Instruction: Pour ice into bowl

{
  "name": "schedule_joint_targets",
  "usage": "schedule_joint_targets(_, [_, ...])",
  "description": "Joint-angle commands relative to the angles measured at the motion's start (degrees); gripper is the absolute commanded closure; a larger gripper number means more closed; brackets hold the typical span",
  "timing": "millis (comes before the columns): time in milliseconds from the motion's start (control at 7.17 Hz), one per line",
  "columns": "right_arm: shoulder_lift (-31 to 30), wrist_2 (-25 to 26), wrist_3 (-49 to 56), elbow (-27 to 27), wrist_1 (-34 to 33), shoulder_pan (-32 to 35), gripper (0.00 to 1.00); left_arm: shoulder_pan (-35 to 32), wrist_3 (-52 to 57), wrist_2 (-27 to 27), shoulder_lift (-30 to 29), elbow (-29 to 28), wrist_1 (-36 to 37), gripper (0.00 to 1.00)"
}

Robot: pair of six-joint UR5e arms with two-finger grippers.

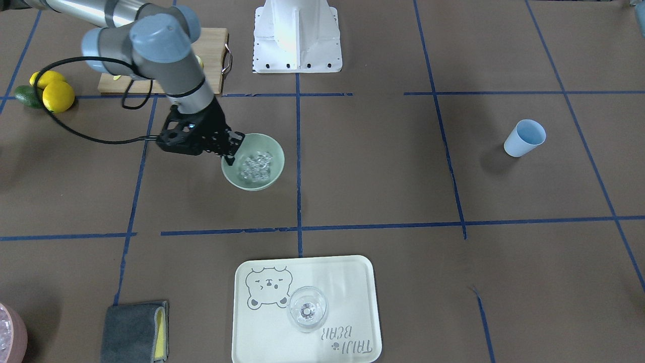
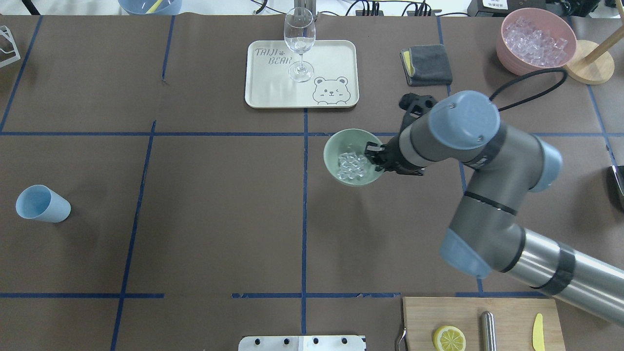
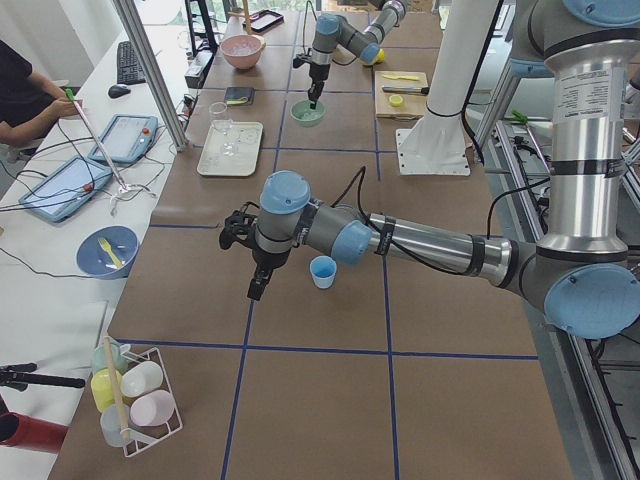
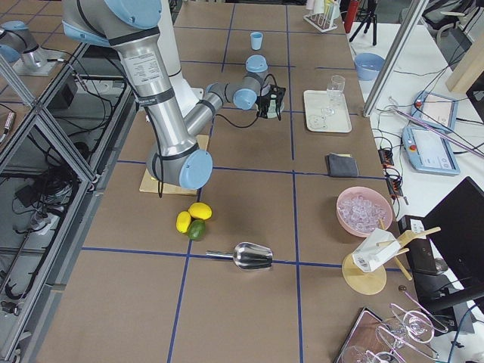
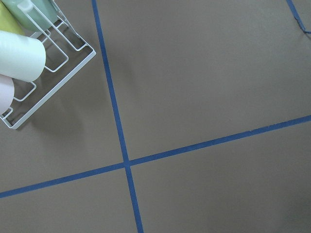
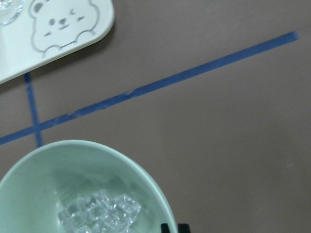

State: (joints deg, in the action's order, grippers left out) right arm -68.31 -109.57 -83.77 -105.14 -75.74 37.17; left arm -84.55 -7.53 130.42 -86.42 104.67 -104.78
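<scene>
The pale mint-green bowl (image 1: 274, 151) (image 2: 336, 141) is held above the table, right of its centre line, with the ice (image 1: 255, 165) (image 2: 353, 165) heaped inside as clear cubes. My right gripper (image 1: 233, 148) (image 2: 375, 157) is shut on the bowl's rim, one finger inside and one outside. Its wrist view looks down on the bowl (image 6: 58, 165) and the ice (image 6: 99, 213). My left gripper (image 3: 257, 285) hangs beside the light blue cup (image 3: 322, 271) (image 2: 41, 204); I cannot tell whether it is open or shut.
A cream tray (image 2: 336, 53) with a wine glass (image 2: 299, 44) lies beyond the bowl. A grey cloth (image 2: 426, 63) and a pink container (image 2: 536, 39) of whitish pieces sit far right. A cutting board (image 2: 507, 317) lies near the robot base, with lemons (image 1: 53, 93) beside it.
</scene>
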Motion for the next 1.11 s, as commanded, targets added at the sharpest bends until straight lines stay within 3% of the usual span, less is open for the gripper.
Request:
schedule_joint_targets(0, [-14.0, -4.5, 14.8, -5.5, 0.1, 8.7, 1.0, 0.0, 0.0, 0.0, 0.0, 0.2, 0.0, 0.0])
schedule_joint_targets(279, [-23.1, -13.8, 26.8, -5.4, 0.1, 17.5, 1.0, 0.0, 0.0, 0.0, -0.1, 0.3, 0.0, 0.0])
schedule_joint_targets(418, [-26.8, -13.7, 32.0, -5.3, 0.2, 18.5, 1.0, 0.0, 0.0, 0.0, -0.1, 0.3, 0.0, 0.0])
schedule_joint_targets(557, [-28.5, -13.6, 31.7, -3.2, 7.3, 18.6, 1.0, 0.0, -0.1, 0.0, -0.1, 0.4, 0.0, 0.0])
schedule_joint_targets(836, [-28.6, -14.5, 26.2, 7.9, 27.8, 18.5, 1.0, 0.0, -0.1, 0.0, -0.1, 0.5, -0.1, 0.0])
schedule_joint_targets(976, [-28.8, -14.7, 23.8, 7.8, 29.2, 18.6, 1.0, 0.0, 0.0, 0.0, -0.1, 0.9, 0.0, 0.0])
